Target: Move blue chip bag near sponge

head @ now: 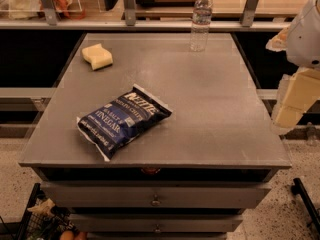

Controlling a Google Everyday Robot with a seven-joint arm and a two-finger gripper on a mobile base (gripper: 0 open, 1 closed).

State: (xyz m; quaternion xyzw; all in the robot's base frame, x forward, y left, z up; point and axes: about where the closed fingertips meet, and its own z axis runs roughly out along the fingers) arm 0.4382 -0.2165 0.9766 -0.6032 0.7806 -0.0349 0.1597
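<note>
**Positions.** The blue chip bag (124,121) lies flat and label-up on the front-left part of the counter (215,109), close to the front edge. The sponge (97,56) sits near the far-left corner, well apart from the bag. A water bottle (201,21) stands upright at the far edge, right of centre. The gripper (295,101) hangs off the right edge of the counter and holds nothing. It is fully open.

**Hazards (assessment).**
- The bag is crinkly and air-filled. A shallow pinch may catch only the film and slip, or may crush the contents.
- The bag is near the front edge. A downward miss that pushes it forward could slide it off the counter.
- The sponge is light and near the left edge. A bag set down too close could knock it over the edge.
- The bottle lies away from the likely path, so the risk there is low.

**Orientation.** The long axis of the bag runs diagonally, from the front-left corner toward the far-right corner. The logo end points far-right, and a white sealed end closes each extremity.
</note>
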